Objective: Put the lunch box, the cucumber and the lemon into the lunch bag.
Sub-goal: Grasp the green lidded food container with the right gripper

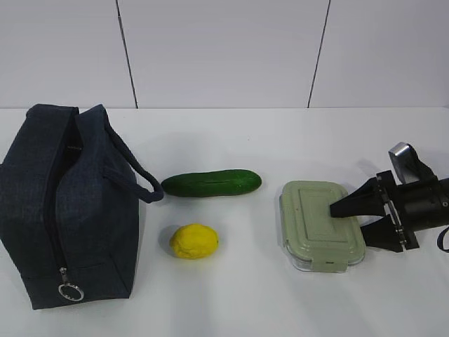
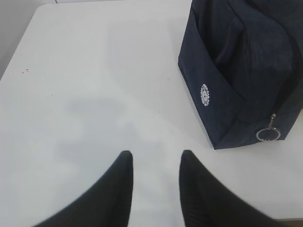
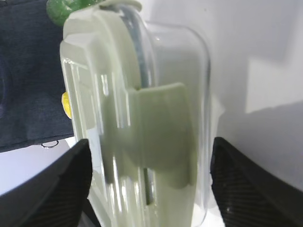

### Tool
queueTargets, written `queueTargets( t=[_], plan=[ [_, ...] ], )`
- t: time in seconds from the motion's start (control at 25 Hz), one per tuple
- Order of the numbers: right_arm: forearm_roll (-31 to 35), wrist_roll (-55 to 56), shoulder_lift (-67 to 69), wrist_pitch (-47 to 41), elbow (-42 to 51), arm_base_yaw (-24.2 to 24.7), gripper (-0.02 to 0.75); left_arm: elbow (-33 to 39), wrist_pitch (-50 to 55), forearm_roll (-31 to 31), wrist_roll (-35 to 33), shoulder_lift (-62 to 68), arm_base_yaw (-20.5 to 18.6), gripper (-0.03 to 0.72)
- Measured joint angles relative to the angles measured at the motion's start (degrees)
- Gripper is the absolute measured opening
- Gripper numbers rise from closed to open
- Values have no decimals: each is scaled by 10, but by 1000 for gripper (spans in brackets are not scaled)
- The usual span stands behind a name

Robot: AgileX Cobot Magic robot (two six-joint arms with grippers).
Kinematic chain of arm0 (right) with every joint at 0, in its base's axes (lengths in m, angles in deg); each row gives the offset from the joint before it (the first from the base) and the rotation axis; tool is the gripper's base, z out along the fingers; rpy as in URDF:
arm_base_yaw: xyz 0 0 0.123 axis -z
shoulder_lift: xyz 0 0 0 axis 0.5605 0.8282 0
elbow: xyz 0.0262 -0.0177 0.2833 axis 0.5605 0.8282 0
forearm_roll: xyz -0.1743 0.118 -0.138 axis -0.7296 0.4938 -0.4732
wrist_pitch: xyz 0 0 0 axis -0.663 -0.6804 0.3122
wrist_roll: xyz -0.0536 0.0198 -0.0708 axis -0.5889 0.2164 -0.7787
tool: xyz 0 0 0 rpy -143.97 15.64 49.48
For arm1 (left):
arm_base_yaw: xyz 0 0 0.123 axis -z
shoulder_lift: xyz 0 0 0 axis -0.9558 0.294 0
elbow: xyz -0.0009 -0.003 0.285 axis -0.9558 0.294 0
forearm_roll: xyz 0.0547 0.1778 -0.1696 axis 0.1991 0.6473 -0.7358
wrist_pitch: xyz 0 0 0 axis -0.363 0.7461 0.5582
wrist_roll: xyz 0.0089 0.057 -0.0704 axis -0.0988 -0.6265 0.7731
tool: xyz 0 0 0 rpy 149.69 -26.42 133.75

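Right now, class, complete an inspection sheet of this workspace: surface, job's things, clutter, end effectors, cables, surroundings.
Surface: white table, bare around the items.
Job's things: lunch bag upright at left, zipper open; cucumber and lemon beside it; lunch box at right, lid on.
Clutter: nothing seen.
End effectors: right end effector open, straddling the lunch box; left end effector parted, empty, over bare table.
Cables: a dark one at the right arm's wrist.
Surroundings: white panelled wall.
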Motion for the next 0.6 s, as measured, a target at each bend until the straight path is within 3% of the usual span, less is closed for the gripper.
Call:
queueTargets(
  t=[0.6],
  plan=[
    [-1,12,0,1,0,0,589,0,0,0,0,0,0,242]
  ],
)
